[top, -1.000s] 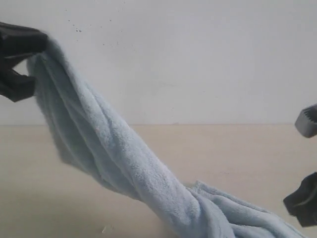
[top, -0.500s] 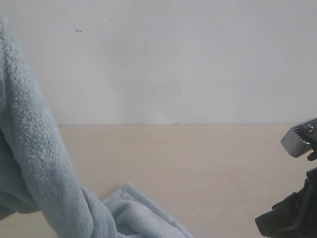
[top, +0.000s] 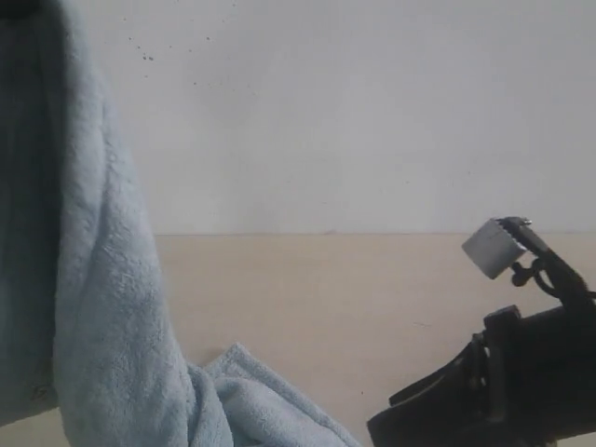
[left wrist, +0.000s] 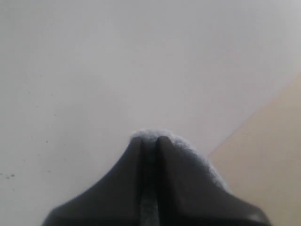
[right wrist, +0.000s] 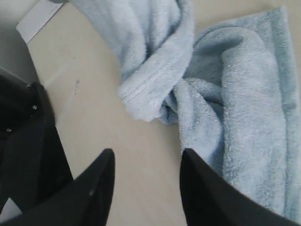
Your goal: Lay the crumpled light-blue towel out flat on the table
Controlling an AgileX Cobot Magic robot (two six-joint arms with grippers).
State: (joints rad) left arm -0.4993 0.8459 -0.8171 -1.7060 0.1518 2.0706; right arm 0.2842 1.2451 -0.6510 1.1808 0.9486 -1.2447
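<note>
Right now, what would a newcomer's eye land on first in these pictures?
The pale blue towel grabs attention first: it hangs in a tall twisted column down the left of the exterior view, its lower end lying bunched on the table. The left pincer is shut on a tuft of it up high, while the right pincer hovers open above the table near the twisted part.

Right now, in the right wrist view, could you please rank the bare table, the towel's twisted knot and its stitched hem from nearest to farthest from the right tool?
1. Bare table: directly between the fingers of the open right tool.
2. Twisted knot: just ahead of the tool, where the towel coils.
3. Stitched hem: beyond the knot, edging the towel's flat part.
</note>
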